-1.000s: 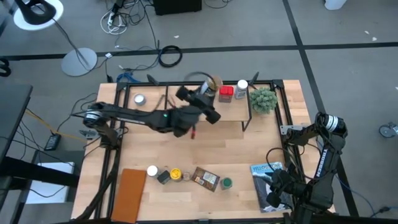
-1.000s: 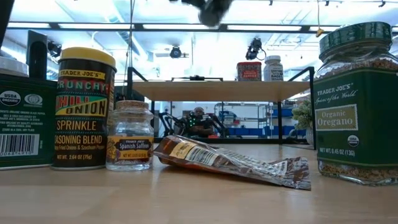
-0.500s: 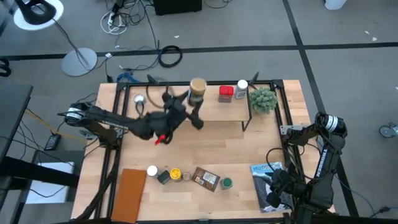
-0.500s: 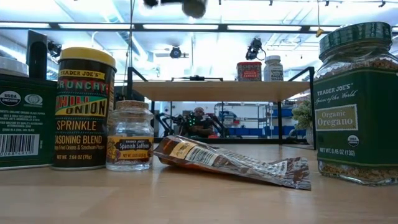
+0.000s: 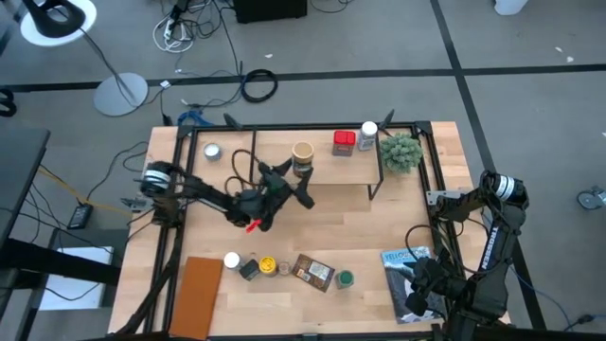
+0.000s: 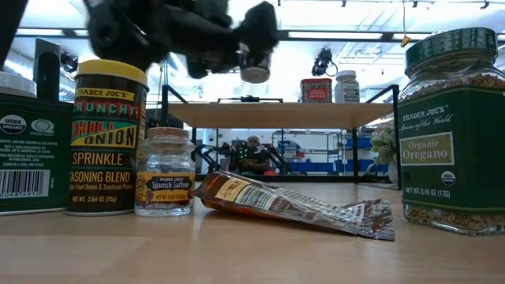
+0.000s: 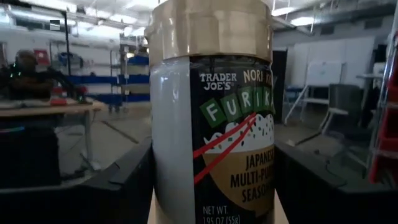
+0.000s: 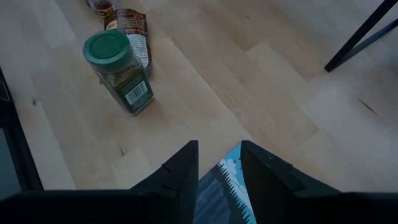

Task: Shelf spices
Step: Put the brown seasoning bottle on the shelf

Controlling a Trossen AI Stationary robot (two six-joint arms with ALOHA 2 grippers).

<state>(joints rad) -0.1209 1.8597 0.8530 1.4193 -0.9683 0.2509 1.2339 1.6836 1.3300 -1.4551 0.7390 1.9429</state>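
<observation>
Overhead and table-level views of the table (image 5: 379, 237). The left end effector (image 5: 301, 182) reaches toward the front edge of the shelf (image 5: 331, 169), its fingers (image 7: 124, 180) spread on either side of a tan-capped furikake jar (image 5: 303, 156) that is held upright in the air just above the shelf plank. Farther along the shelf stand a red-topped jar (image 5: 344, 142) and a white-topped bottle (image 5: 368, 135), just beside each other. Near the table's front edge lie the remaining spices: a white-topped jar (image 5: 231, 260), a dark tin (image 5: 248, 269), a yellow-lidded jar (image 5: 268, 266), a flat brown packet (image 5: 313, 272) and a green-lidded oregano jar (image 5: 346, 278). The right end effector (image 8: 219, 163) waits above a blue-and-white book (image 5: 409, 270), fingers slightly apart and empty.
</observation>
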